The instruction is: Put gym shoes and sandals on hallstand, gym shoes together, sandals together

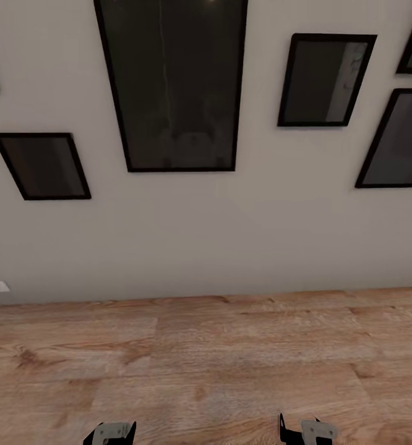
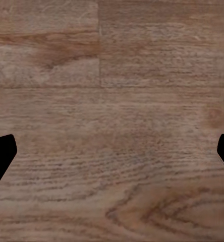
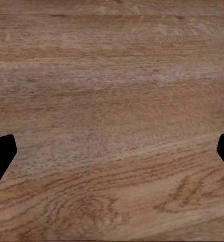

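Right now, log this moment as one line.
phase: in transit | left gripper: open, holds nothing | right gripper: open, holds nothing | ahead: corridor floor, wall with dark frames

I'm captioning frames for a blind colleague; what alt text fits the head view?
A pale wall hung with dark black-framed pictures meets a wood-plank corridor floor. The left gripper and right gripper peek in at the bottom edge.
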### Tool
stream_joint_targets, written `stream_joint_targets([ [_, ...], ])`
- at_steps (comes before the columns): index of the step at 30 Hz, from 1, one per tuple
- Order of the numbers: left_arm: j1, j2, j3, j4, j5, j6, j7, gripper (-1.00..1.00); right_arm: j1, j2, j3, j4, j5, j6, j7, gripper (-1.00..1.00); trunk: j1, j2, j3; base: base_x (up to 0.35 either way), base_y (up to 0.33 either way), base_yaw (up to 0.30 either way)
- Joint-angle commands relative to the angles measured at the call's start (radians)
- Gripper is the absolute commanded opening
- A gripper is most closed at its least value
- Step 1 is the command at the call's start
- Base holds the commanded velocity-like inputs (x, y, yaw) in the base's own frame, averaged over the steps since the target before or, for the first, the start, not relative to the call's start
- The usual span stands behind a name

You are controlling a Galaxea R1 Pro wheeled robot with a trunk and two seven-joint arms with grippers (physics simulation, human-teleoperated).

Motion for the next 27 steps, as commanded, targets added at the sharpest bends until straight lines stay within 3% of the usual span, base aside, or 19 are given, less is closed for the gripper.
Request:
stream_joint_targets([
  [1,0.000,-0.001,0.006,0.000,-0.002,-0.002,-0.009,1.00,-0.001,0.000,0.004,0.001,0.001,-0.002,-0.007,1.00,0.000,0.000,-0.001,0.002,0.003,-0.289],
  [27,0.000,-0.001,0.006,0.002,-0.004,-0.003,-0.009,1.00,-0.001,-0.001,0.003,-0.005,0.002,-0.002,-0.010,1.00,0.000,0.000,-0.016,0.000,0.000,-0.289],
])
